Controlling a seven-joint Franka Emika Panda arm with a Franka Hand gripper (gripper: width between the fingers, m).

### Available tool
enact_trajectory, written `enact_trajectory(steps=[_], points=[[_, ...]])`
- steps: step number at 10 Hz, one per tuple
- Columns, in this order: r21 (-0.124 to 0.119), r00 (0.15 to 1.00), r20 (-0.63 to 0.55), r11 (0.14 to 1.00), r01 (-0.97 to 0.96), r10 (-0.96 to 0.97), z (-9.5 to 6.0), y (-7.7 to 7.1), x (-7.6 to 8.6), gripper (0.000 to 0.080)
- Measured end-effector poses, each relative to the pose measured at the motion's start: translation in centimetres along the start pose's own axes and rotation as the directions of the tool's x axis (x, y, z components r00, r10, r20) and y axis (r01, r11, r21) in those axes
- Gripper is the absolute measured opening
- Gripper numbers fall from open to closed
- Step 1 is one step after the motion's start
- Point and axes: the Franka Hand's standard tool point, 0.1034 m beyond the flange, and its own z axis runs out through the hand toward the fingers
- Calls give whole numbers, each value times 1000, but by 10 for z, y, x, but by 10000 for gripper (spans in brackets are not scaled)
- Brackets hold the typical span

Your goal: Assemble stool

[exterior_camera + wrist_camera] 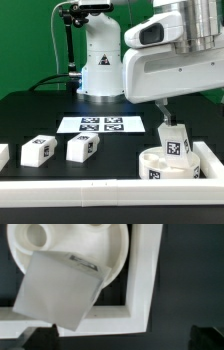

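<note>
Your black table (30,115) carries the arm's base (100,80) at the back, with the marker board (103,125) flat just in front of it. Toward the exterior view's left you have one loose leg (38,150) and a second leg (82,149) lying near each other, not touching. The seat disc (150,160) sits in the corner of the white border rails (100,188), at the exterior view's right.
</note>
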Motion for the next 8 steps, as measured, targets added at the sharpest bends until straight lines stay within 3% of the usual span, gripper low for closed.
enact_trajectory(steps=[3,4,6,7,8], points=[[-6,974,-1,974,226,-226,1,3,0,649],[-35,922,-18,922,387,-387,3,7,0,649],[-47,839,-8,838,544,-545,5,14,-6,649],[-71,776,-19,775,628,-631,8,17,-7,649],[-68,770,-15,769,636,-638,8,17,-8,649]])
